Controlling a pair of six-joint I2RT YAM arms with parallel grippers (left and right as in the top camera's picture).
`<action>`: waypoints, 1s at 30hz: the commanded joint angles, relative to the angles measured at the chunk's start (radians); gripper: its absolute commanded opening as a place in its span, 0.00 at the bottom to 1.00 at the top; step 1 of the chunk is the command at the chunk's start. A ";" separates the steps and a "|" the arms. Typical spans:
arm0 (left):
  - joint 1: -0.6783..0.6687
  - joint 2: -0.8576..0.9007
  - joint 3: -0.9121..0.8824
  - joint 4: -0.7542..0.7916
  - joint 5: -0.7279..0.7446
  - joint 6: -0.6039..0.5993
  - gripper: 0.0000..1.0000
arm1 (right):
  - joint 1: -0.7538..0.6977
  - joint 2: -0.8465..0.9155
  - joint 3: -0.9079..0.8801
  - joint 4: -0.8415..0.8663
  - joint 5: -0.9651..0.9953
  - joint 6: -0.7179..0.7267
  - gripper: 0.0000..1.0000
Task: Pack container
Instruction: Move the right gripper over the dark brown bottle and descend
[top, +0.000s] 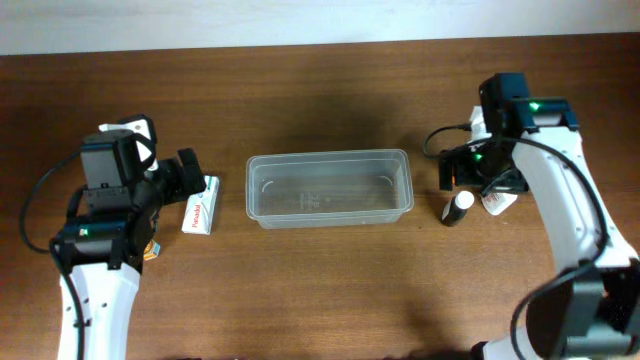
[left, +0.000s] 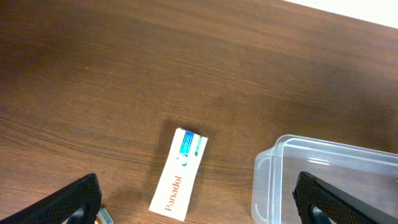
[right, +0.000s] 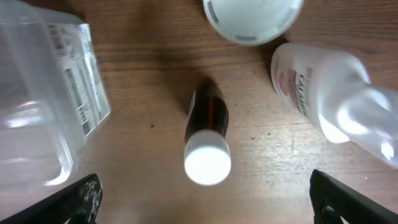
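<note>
The clear plastic container (top: 330, 188) sits empty in the middle of the table; its corner shows in the left wrist view (left: 323, 180) and the right wrist view (right: 43, 99). A white Panadol box (top: 201, 205) lies flat just left of it, seen in the left wrist view (left: 179, 174). My left gripper (left: 199, 208) is open, above and just left of the box. A small dark bottle with a white cap (top: 457, 208) stands right of the container, below my open right gripper (right: 205, 205), as the right wrist view (right: 207, 140) shows.
A clear bottle with a pink label (right: 336, 93) stands upright right of the dark bottle. A white round cap or jar (right: 252, 18) stands behind it. A small metal-looking item (left: 102, 216) sits by my left fingertip.
</note>
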 joint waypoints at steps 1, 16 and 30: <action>0.006 0.018 0.020 -0.004 0.026 -0.002 0.99 | -0.006 0.048 -0.010 0.007 0.000 -0.009 0.99; 0.006 0.022 0.020 -0.005 0.026 -0.002 0.99 | -0.006 0.121 -0.023 0.022 -0.037 0.109 0.83; 0.006 0.022 0.020 -0.008 0.026 -0.002 0.99 | -0.006 0.121 -0.151 0.124 -0.041 0.153 0.75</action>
